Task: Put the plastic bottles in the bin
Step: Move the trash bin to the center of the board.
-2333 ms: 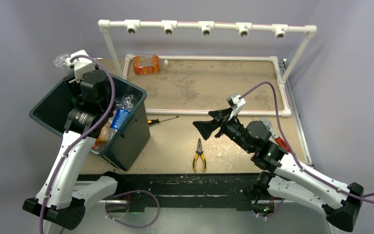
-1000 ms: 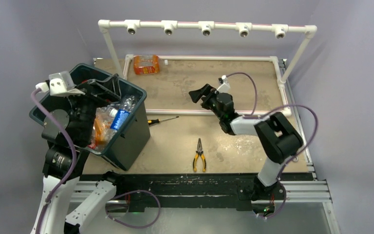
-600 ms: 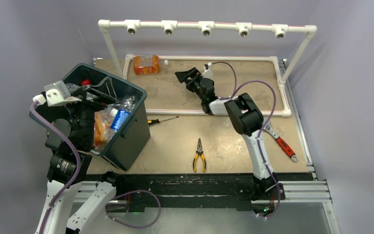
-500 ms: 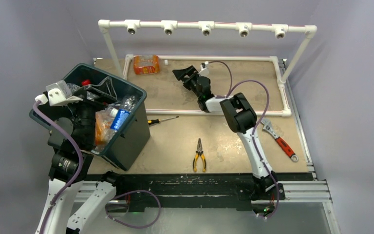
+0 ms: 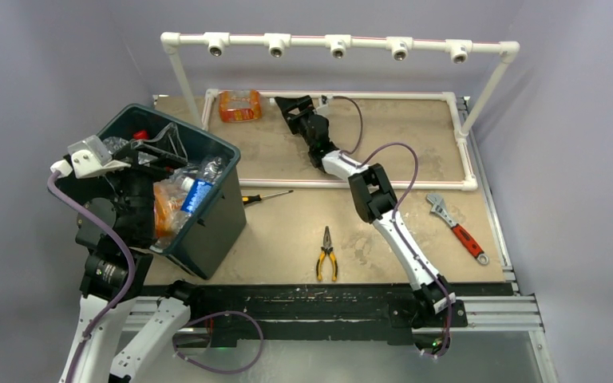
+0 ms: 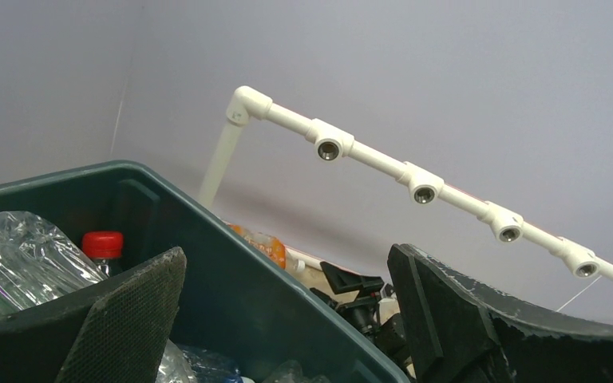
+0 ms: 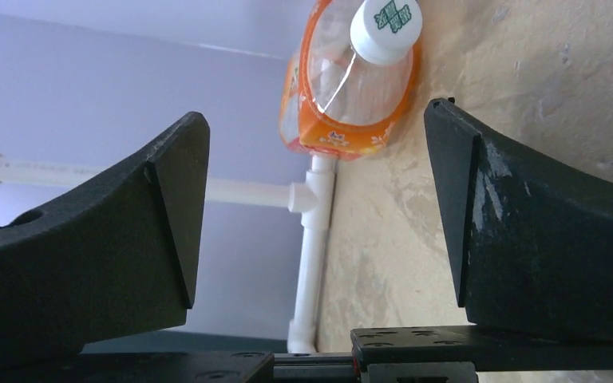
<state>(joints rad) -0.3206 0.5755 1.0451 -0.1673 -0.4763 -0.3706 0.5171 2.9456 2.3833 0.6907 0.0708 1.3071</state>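
The counter (image 5: 415,231) is almost cleared of bottles. The dark bin (image 5: 207,227) stands at its left edge, heaped with crushed clear, blue-labelled and orange bottles (image 5: 195,191). Over the bin's open mouth hovers the left claw (image 5: 148,148), spread wide with nothing in it.

The right arm is stretched far across the counter. Its claw (image 5: 291,106) is fully open and empty, and it points at the one bottle I can see outside the bin. That orange bottle (image 5: 239,104) lies on its side in the far left corner. It rests against the white pipe frame (image 5: 335,40), with its white cap turned towards the claw.

From the wrist view the bottle sits ahead of the fingers, not yet between them. I'd judge this the reach-in for the last pick. To do it well:

- Keep the jaws wide and slide in low until the pads straddle the labelled belly, not the cap.
- Leave room for the finger on the pipe side.
- Close gently, since thin plastic will buckle and can squirt free.
- Lift clear of the rail before swinging over to the bin.
- Mind the left arm already above the bin.

The pliers (image 5: 326,255), wrench (image 5: 456,227) and screwdriver (image 5: 267,196) stay where they lie.
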